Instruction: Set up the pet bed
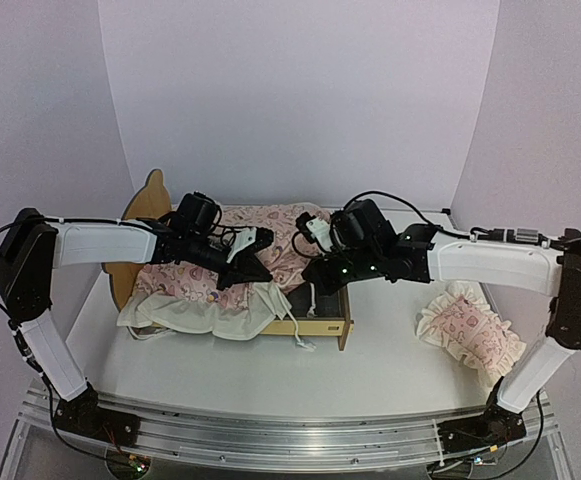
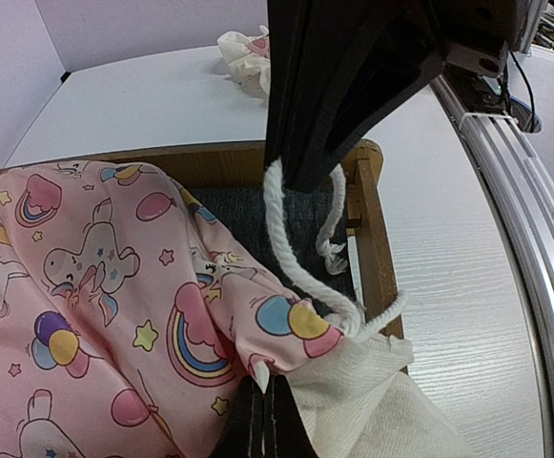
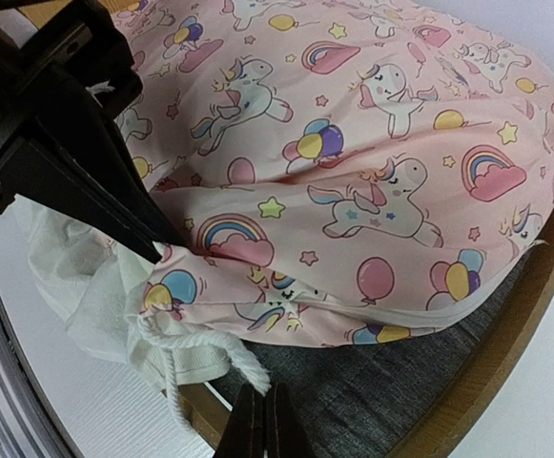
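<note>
Pet bed (image 1: 322, 322) sits on white table (image 1: 370, 370), pale lilac walls (image 1: 300, 90) behind.

Pink unicorn-and-rainbow quilt (image 3: 353, 143); pale-wood pet bed (image 2: 210, 156); white cord (image 2: 277, 215).

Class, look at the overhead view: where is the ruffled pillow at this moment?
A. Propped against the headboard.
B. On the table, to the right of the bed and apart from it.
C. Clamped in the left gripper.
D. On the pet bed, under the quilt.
B: the ruffled pillow lies on the table, well apart from the pet bed, which carries the quilt.
</note>
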Tool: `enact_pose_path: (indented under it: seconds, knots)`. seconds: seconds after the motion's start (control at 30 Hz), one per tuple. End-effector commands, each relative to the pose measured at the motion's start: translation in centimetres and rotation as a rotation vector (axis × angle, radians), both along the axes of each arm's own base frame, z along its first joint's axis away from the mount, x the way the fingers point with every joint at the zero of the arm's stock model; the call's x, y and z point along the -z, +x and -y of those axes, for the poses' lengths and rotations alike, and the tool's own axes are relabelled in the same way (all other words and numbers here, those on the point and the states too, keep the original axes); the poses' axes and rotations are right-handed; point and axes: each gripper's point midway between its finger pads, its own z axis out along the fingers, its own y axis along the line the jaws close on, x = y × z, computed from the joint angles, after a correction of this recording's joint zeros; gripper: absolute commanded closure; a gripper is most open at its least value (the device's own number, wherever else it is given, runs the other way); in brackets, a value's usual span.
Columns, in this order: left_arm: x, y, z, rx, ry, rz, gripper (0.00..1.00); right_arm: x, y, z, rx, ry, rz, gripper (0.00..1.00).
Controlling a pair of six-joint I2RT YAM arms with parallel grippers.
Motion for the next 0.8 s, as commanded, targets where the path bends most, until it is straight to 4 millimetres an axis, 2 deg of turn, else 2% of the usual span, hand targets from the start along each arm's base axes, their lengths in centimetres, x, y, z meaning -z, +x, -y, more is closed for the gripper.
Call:
enact_pose_path:
  seconds: [0.0,0.07,0.27,0.43,0.6,0.77]
  knots:
    - [-1.3,-0.6,-0.7,0.008,-0.017,0.027,1.00,-1.5,-0.9,-0.8,-0.007,0.074,-0.047,1.00]
    - [-1.3,-0.5,-0.7,0.010,-0.020,0.028,1.00,-0.9,-1.1,-0.5,0.001,0.064,-0.062,1.00]
    - [-1.5,-0.4,-0.6,0.009,-0.024,0.037,1.00,2.8,-1.4,0.2,0.030,0.001,-0.119,1.00]
    - [-1.4,-0.6,-0.7,0.011,-0.023,0.032,1.00,4.7,-1.1,0.5,0.046,-0.040,-0.132,1.00]
    - [-1.5,-0.7,-0.7,0.014,-0.028,0.032,1.00,5.8,0.0,1.0,0.093,-0.082,-0.112,1.00]
    - [-1.5,-0.7,-0.7,0.011,-0.030,0.035,1.00,4.1,1.6,1.5,0.165,-0.085,-0.040,1.00]
